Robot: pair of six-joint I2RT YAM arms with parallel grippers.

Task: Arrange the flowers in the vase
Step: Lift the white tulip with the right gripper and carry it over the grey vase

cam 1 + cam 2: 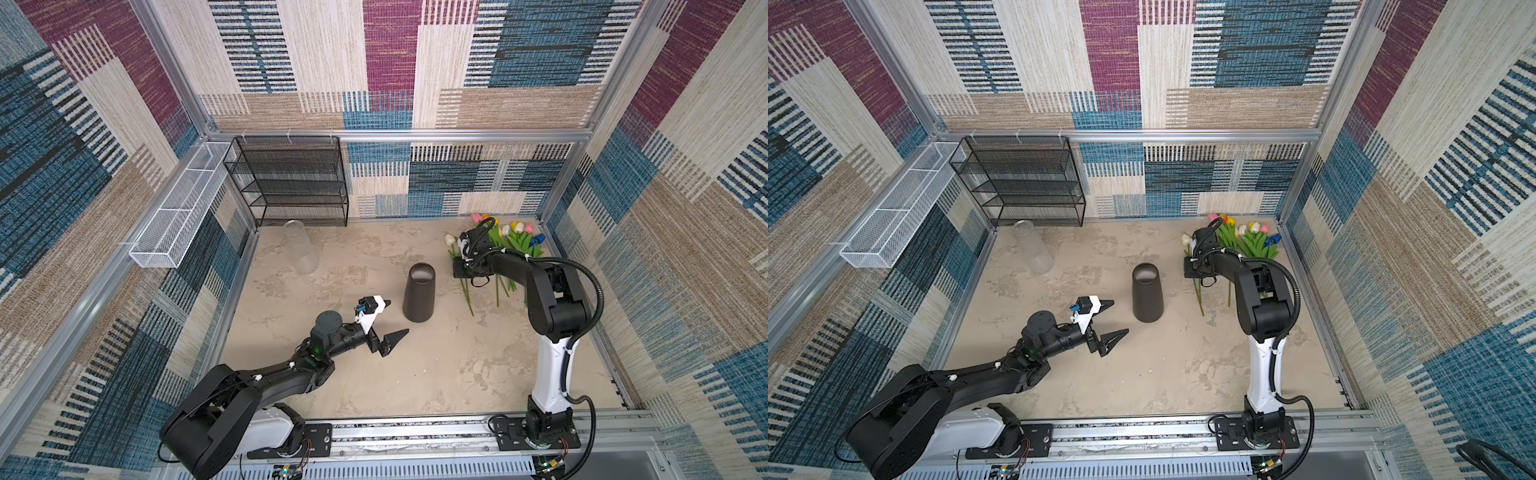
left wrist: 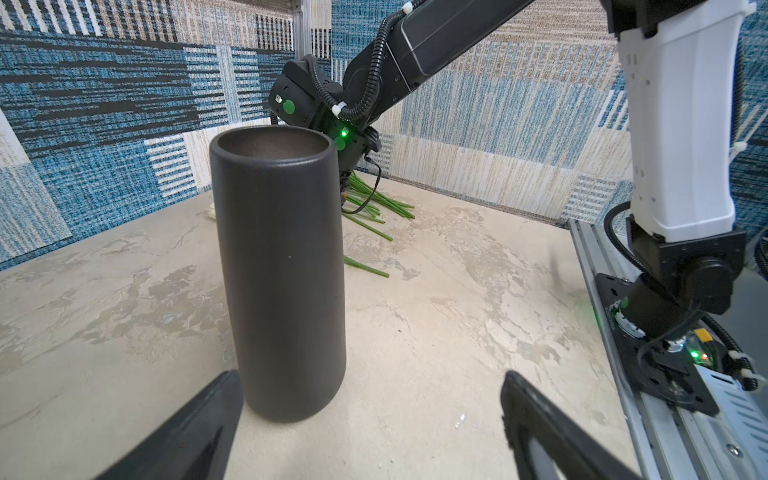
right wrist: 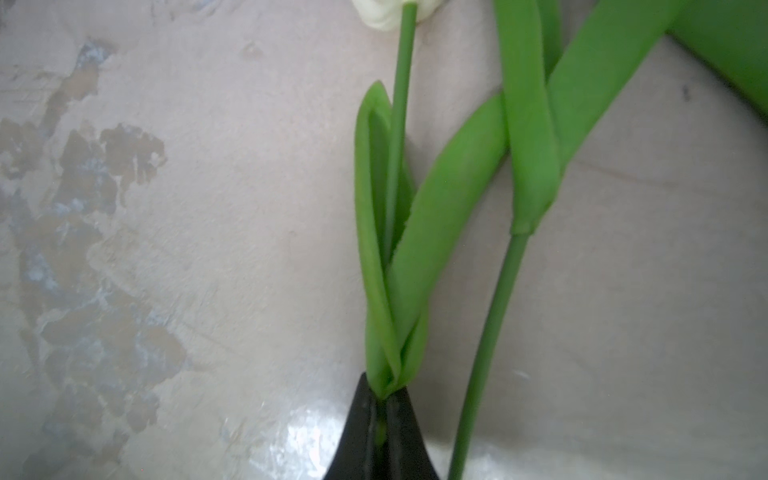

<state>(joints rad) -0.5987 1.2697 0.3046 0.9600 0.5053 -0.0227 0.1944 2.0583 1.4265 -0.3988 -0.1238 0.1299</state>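
Well, the right claw point(image 3: 380, 401) is pinched shut on the leafy stem of a cream tulip point(image 3: 398, 124) at the left edge of the flowers point(image 1: 515, 243), which lie bunched on the table point(image 1: 436, 374) in the far right corner. Left of them the dark vase point(image 1: 419, 297) stands upright, and the left claw point(image 1: 398, 316) hovers near its left side, spread wide and empty.

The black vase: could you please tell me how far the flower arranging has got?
Done: nothing, the black vase holds no flowers. In hand: the right claw is shut on a cream-white tulip. Left: that tulip and the other tulips heaped beside it all need placing.
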